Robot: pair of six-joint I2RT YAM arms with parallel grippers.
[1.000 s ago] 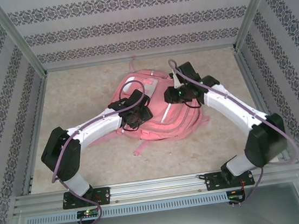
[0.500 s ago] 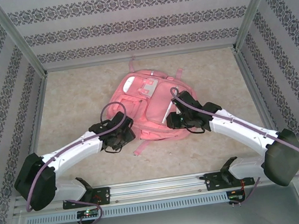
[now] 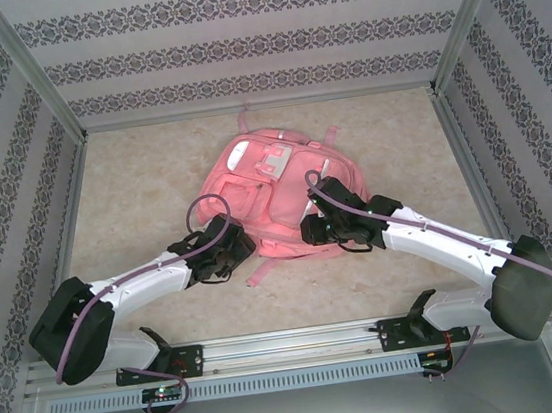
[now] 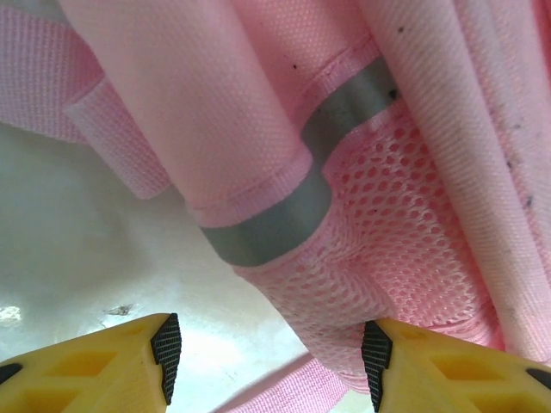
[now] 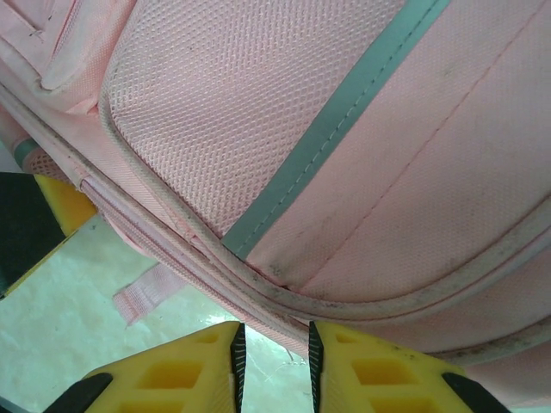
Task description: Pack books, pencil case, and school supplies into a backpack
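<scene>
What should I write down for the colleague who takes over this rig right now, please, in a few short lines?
Left hand: open, at the mesh side pocket of the backpack, holding nothing.
Right hand: jaws nearly together at the backpack's near edge; grip unclear.
Backpack: lying flat on the table.
Done: cannot confirm; its contents are hidden.
Left: check that books, pencil case and supplies are inside; close it if needed.

Large pink backpack [image 3: 272, 189] lying flat, front pockets upward; grey-trimmed, closed
</scene>
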